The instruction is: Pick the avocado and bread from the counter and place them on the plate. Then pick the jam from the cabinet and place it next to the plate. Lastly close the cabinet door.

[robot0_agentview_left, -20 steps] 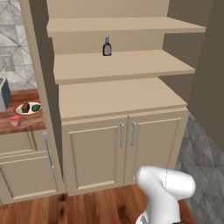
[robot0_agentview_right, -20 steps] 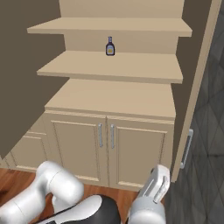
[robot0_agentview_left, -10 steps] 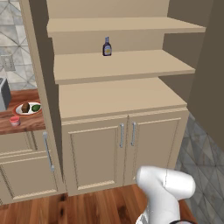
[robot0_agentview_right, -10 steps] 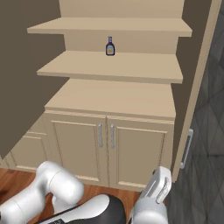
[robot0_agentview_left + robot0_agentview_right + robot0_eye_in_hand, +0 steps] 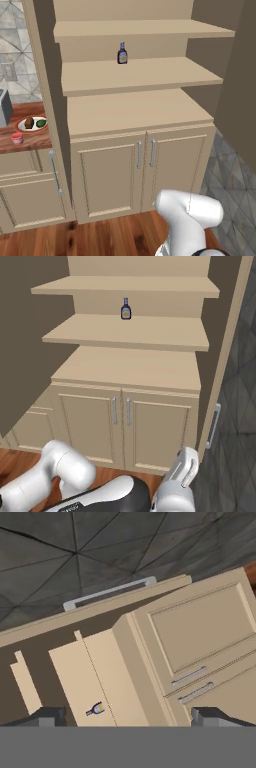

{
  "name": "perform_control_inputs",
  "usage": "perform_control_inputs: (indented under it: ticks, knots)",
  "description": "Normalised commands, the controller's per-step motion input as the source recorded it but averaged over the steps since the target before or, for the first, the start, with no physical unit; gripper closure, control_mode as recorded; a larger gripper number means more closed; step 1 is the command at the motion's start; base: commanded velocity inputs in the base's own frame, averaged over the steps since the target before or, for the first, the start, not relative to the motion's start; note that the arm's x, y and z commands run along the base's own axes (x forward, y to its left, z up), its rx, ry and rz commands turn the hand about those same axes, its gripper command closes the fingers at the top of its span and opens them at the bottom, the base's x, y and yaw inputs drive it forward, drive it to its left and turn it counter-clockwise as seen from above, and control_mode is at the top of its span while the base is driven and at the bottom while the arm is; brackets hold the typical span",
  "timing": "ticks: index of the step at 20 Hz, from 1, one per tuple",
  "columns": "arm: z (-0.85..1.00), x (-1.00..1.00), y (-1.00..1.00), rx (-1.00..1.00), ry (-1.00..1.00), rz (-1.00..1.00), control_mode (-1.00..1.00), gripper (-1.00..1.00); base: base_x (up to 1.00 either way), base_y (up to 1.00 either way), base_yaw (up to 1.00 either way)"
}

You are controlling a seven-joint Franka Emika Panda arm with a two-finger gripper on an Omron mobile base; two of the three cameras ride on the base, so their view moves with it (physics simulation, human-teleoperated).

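The first two stages look finished. In the left base view the plate sits on the tabletop at about 9 o'clock from the cabinet, and on it lie the brown bread and, just beside it toward 3 o'clock, the green avocado. The jam stands on the tabletop just beside the plate, at about 7 o'clock from it and near the front edge. It is small in this view, so whether it touches the rim I cannot tell, but it reads as set down next to the plate as the task asks.

What is left is the last stage: closing the cabinet door. Both tall upper doors stand open. The left door shows edge-on, with its handle low down. The right door shows at 3 o'clock in the right base view, with its own handle. The shelves are bare apart from a dark bottle on the middle shelf, which is no part of the task.

The claw is empty, its two tips spread wide apart at the bottom of the hand view. That view looks at the cabinet rolled on its side, with a door handle at about 12 o'clock, well apart from the tips. My judgement is that the arm is lined up for the door but is not yet touching it.
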Motion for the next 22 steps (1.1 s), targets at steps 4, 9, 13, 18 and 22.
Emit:
perform_control_inputs:
  ticks: [4, 9, 13, 18, 22]
  knots:
    - [-0.16, 0.16, -0.16, 0.00, 0.00, 0.00, -1.00, -1.00, 0.00, 0.00, 0.00]
    - [-0.10, 0.16, -0.18, 0.00, 0.00, 0.00, -1.00, -1.00, 0.00, 0.00, 0.00]
    - [-0.08, 0.12, -0.18, 0.00, 0.00, 0.00, -1.00, -1.00, 0.00, 0.00, 0.00]
    - [-0.07, 0.11, -0.17, 0.00, 0.00, 0.00, -1.00, -1.00, 0.00, 0.00, 0.00]
    - [-0.06, 0.16, -0.09, 0.00, 0.01, 0.00, -1.00, -1.00, 0.00, 0.00, 0.00]
